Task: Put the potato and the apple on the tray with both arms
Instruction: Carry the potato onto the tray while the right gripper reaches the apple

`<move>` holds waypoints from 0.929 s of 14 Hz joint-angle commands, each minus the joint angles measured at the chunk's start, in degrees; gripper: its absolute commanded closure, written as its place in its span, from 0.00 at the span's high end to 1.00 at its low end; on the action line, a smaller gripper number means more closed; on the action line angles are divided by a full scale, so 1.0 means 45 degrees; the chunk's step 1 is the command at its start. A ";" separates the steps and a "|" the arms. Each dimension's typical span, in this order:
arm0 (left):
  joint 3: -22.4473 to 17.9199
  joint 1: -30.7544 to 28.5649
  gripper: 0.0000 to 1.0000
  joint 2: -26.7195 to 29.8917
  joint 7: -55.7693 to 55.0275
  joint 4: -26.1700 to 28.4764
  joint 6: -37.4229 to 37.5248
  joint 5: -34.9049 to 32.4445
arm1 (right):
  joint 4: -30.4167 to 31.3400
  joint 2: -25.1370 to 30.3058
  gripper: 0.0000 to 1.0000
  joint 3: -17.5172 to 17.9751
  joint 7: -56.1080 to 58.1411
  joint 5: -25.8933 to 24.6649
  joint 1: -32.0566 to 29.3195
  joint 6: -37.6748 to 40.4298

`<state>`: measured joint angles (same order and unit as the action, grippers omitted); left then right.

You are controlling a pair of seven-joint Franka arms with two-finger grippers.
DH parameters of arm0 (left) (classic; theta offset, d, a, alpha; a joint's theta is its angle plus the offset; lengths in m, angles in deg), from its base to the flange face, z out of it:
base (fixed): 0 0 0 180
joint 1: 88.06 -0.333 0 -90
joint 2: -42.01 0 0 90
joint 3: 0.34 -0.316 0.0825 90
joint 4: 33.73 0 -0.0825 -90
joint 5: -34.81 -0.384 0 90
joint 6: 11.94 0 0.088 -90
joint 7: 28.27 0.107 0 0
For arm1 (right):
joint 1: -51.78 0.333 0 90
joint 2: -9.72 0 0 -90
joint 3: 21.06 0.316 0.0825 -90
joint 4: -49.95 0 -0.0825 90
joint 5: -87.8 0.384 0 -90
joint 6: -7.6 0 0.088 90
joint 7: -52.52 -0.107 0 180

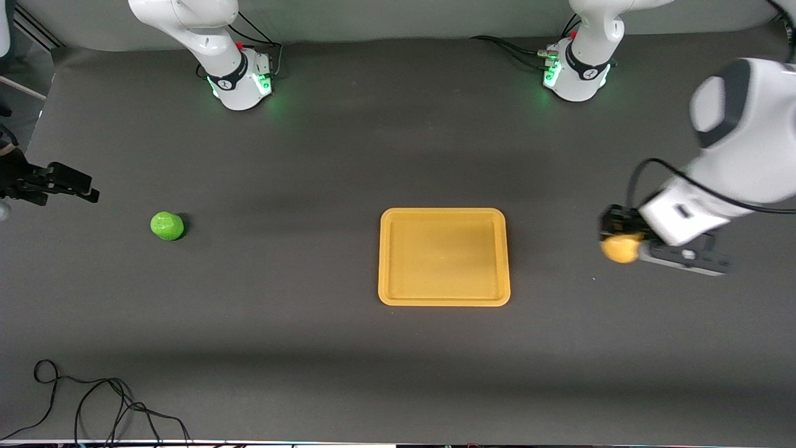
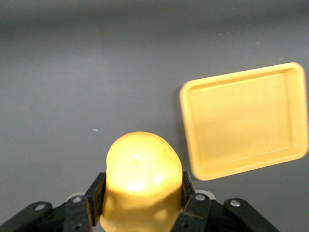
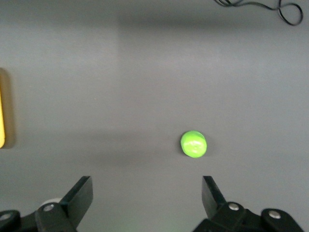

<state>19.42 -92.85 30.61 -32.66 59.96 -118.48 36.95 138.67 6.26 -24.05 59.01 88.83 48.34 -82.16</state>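
The left gripper [image 1: 622, 244] is clamped on the potato [image 1: 620, 249], its 2 fingers [image 2: 95, 193] pressed against the potato's flanks, and holds it in the air over the bare table [image 1: 311, 155] toward the left arm's end, just beside the tray [image 1: 444, 300] but not over it. The tray lies flat near the middle of the table with nothing in it. The apple [image 1: 167, 225] sits on the table toward the right arm's end, well apart from the tray. The right gripper [image 1: 65, 185] hangs near the table's edge at that end, beside the apple and not touching it, its fingers [image 3: 79, 193] spread wide apart and holding nothing. A loose black cable [image 1: 93, 398] lies at the table's corner nearest the front camera, at the right arm's end.
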 commanded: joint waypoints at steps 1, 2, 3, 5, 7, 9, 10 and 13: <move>0.0158 0.1450 0.00 -0.0551 -0.2591 -0.0449 -0.0228 -0.1058 | 0.0750 0.0512 1.00 -0.0816 0.1129 0.0025 0.0002 -0.0188; 0.0158 0.1823 0.00 -0.0785 -0.3276 -0.0372 -0.0695 -0.1351 | 0.1100 0.0727 1.00 -0.1206 0.1675 0.0025 0.0021 -0.0402; 0.0158 0.2155 0.00 -0.1058 -0.3785 -0.0294 -0.1086 -0.1567 | 0.1549 0.1000 1.00 -0.1519 0.1990 0.0025 0.0060 -0.0675; 0.0139 0.2722 0.00 -0.1722 -0.4839 -0.0235 -0.1907 -0.2190 | 0.2893 0.1993 1.00 -0.1775 0.2071 -0.0072 0.0061 -0.1279; 0.0139 0.3036 0.00 -0.2386 -0.5856 0.0212 -0.2998 -0.3264 | 0.4397 0.3378 1.00 -0.1854 0.2110 -0.0849 0.0080 -0.1944; 0.0119 0.3038 0.00 -0.2875 -0.6289 0.0778 -0.4307 -0.3444 | 0.5727 0.4397 1.00 -0.1970 0.3119 -0.1068 0.0061 -0.2686; 0.0081 0.3037 0.00 -0.3032 -0.6310 0.1129 -0.4893 -0.3463 | 0.6023 0.4459 1.00 -0.2416 0.3706 -0.1049 0.0080 -0.2902; 0.0041 0.2901 0.00 -0.3482 -0.6524 0.1970 -0.6457 -0.3464 | 0.6104 0.4226 1.00 -0.2596 0.3790 -0.1049 0.0119 -0.2982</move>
<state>20.07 -79.77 14.62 -59.82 65.95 -143.89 22.43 164.21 24.80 -35.19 74.71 84.95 48.20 -93.84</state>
